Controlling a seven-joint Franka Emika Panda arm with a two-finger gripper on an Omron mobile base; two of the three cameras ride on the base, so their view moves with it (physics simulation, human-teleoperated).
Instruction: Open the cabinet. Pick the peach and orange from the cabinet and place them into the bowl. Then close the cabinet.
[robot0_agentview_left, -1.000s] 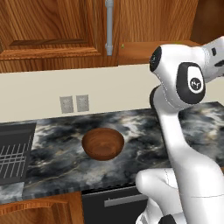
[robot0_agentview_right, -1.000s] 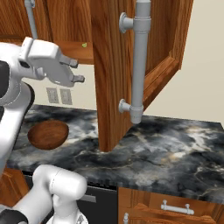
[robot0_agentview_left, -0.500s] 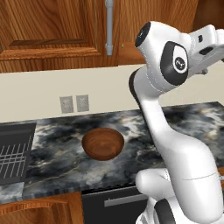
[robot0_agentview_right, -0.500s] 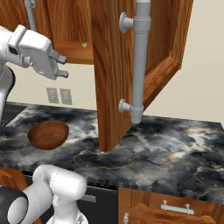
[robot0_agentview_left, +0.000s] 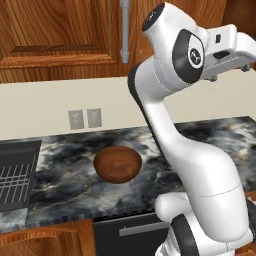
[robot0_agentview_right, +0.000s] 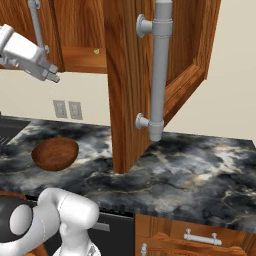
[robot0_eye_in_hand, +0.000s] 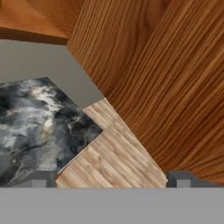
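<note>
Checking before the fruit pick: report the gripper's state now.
Gripper: open, holding nothing, raised near the open reddish-brown wooden cabinet with long grey bar handles.

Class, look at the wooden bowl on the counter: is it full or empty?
Empty. The bowl shows only its bare brown inside, with no fruit in it.

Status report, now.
Claw open, empty, raised beside the cabinet. Right door swung open; orange on the shelf. Bowl empty on the counter.
</note>
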